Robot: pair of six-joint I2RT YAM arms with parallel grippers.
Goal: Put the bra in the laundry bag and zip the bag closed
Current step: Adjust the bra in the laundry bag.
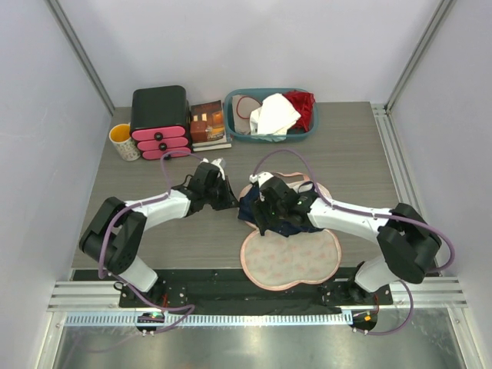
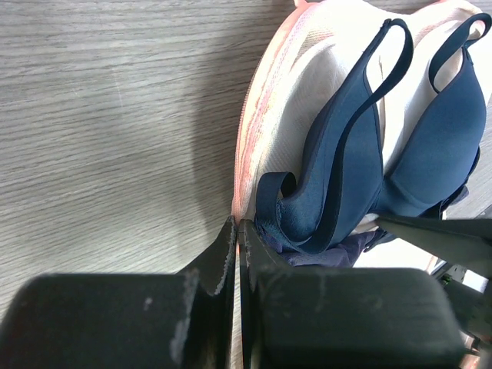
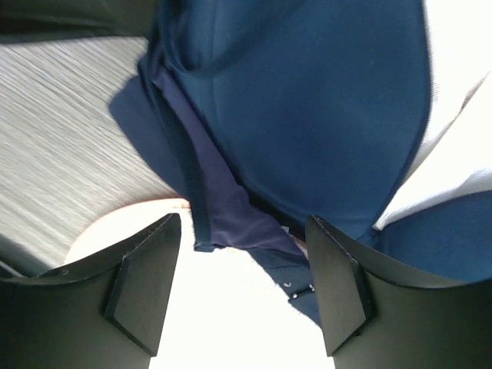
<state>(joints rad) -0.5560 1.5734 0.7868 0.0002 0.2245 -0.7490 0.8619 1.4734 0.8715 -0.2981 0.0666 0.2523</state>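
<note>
The laundry bag point(image 1: 290, 260) lies open on the table, its floral half toward the near edge. The navy bra point(image 1: 270, 217) lies over its far half, cups and straps clear in the left wrist view point(image 2: 430, 154). My left gripper point(image 1: 231, 201) is at the bag's left side, shut on its pink rim point(image 2: 247, 131), with the jaws point(image 2: 238, 231) pressed together on the edge. My right gripper point(image 1: 261, 224) is open just above the bra. In the right wrist view the bra's cup point(image 3: 307, 100) and band hang between the spread fingers point(image 3: 146, 284), over the bright bag lining point(image 3: 231, 323).
A teal basket point(image 1: 307, 132) at the back holds a white cloth point(image 1: 275, 115) and a red garment point(image 1: 304, 108). A black box with pink drawers point(image 1: 159, 115), a yellow mug point(image 1: 123, 141) and a small brown box point(image 1: 207, 123) stand at the back left.
</note>
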